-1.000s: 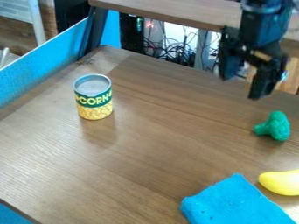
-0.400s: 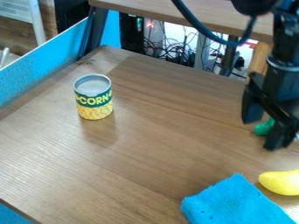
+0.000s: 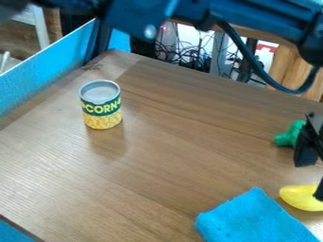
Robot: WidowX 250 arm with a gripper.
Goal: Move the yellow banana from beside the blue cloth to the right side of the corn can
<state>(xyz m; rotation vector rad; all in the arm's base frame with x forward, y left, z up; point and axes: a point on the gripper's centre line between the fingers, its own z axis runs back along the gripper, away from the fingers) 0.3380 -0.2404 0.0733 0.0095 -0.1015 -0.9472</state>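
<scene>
The black gripper (image 3: 313, 176) is at the right edge of the camera view, partly cut off, with its two fingers spread apart. One fingertip overlaps the right part of a smooth yellow object (image 3: 299, 196); whether they touch, I cannot tell. The other finger is in front of the right side of a green toy broccoli (image 3: 289, 135), hiding part of it. Nothing is visible between the fingers. Below and to the left of the yellow object lies a blue cloth (image 3: 255, 221). A corn can (image 3: 101, 105) stands upright on the wooden table (image 3: 170, 156), left of centre.
The arm (image 3: 183, 16) spans the top of the view, with a cable looping down at the right. A blue low wall (image 3: 47, 64) runs along the table's left side. Behind the table are a dark post and a tangle of wires.
The gripper has moved down and to the right, from above the broccoli to beside the yellow object. The arm now stretches across the top. The can, cloth, broccoli and yellow object have stayed put.
</scene>
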